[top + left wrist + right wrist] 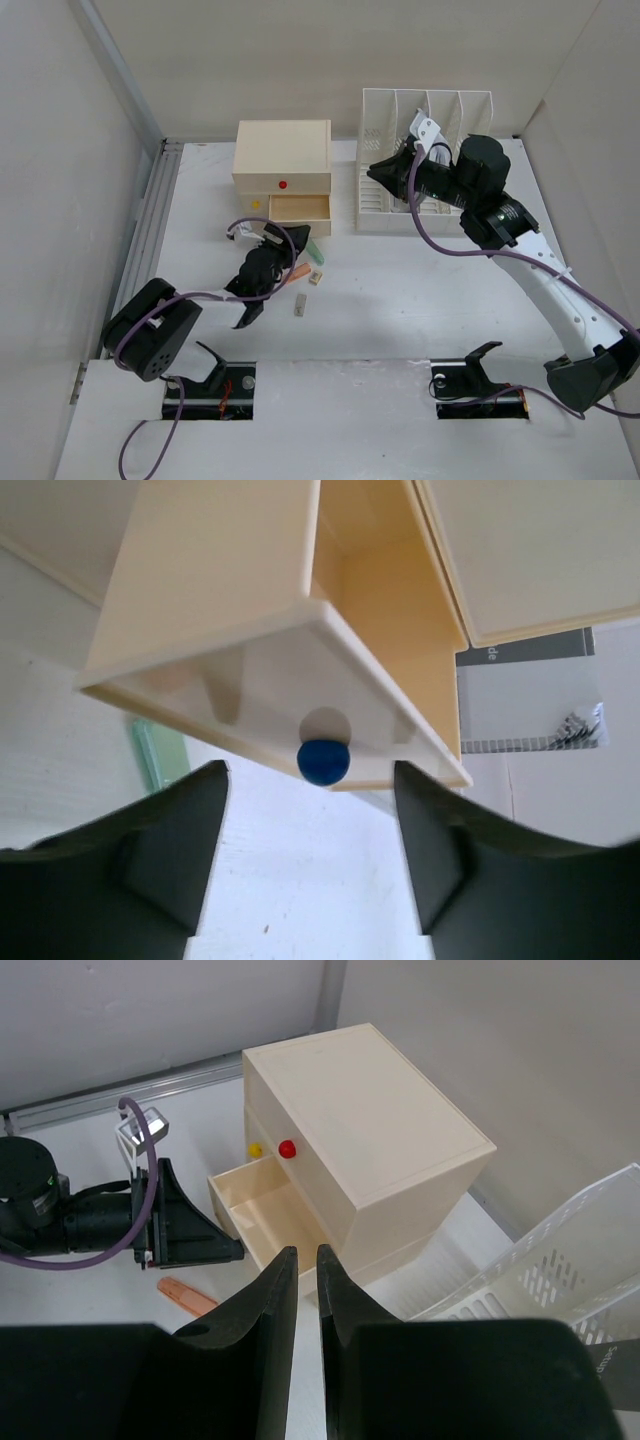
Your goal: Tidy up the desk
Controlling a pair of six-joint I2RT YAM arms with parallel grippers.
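The desk (pixel 420 300) is a broad white tabletop. At its back stands a cream drawer box (pixel 283 150) with a red knob (pixel 283 184), and its lower right drawer (pixel 298 208) is pulled out and looks empty. My left gripper (pixel 300 237) is right in front of that drawer. In the left wrist view its jaws stand open (pixel 310 770) just below the drawer's blue knob (pixel 323 761), not touching it. My right gripper (pixel 372 172) hovers between the box and the file rack (pixel 420 160). Its fingers (pixel 307 1250) are nearly together with nothing between them.
Loose on the desk near the left gripper lie a pale green item (pixel 316 250), an orange strip (pixel 298 270), a small tan piece (pixel 317 279) and a grey stick (pixel 300 305). A yellow knob (pixel 257 203) sits left of the open drawer. Walls enclose the desk.
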